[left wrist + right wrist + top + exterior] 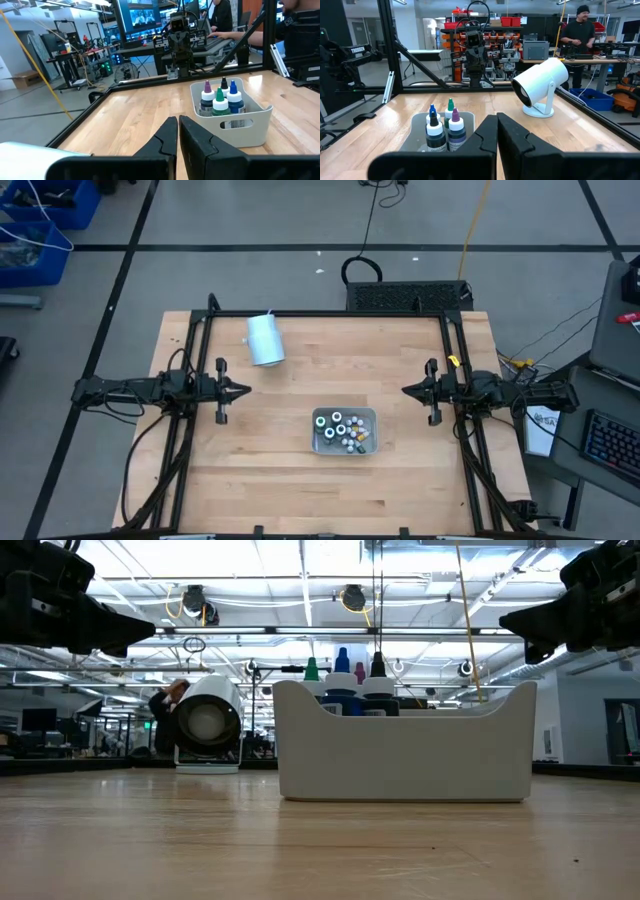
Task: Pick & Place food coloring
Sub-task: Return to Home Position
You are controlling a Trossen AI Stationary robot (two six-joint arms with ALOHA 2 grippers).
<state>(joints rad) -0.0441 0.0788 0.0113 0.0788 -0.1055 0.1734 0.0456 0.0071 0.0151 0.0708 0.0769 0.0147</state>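
Nearest the lens in the left wrist view, the two dark fingers of the left gripper (178, 120) are seen pressed together, with nothing between them and nothing touched. From above, this left gripper (243, 391) is held over the left side of the wooden table (300, 480), pointing inward and raised off the surface.

Further right and toward the back edge, a white cylinder on a small stand (265, 339) is placed, well apart from both arms. Right of centre, the grey bin (400, 755) is set upright on the table, and the food coloring bottles (343, 430) are gathered inside it. Their coloured tips (345, 665) are visible above the rim. No bottle is seen lying loose on the table.

At the right side, the right gripper (405, 390) is held as a mirror of the left one. Its fingers are likewise closed on each other and empty in its own wrist view (497, 117).

The placing appears finished, and only the return to rest is judged to be in hand. It is best done with both arms kept high and well clear of the bin and the cylinder. Any settling should be slow and level so that the bin is not nudged. The fingers may be left closed, since nothing is carried. Both arms seem to be at, or close to, the rest pose already.
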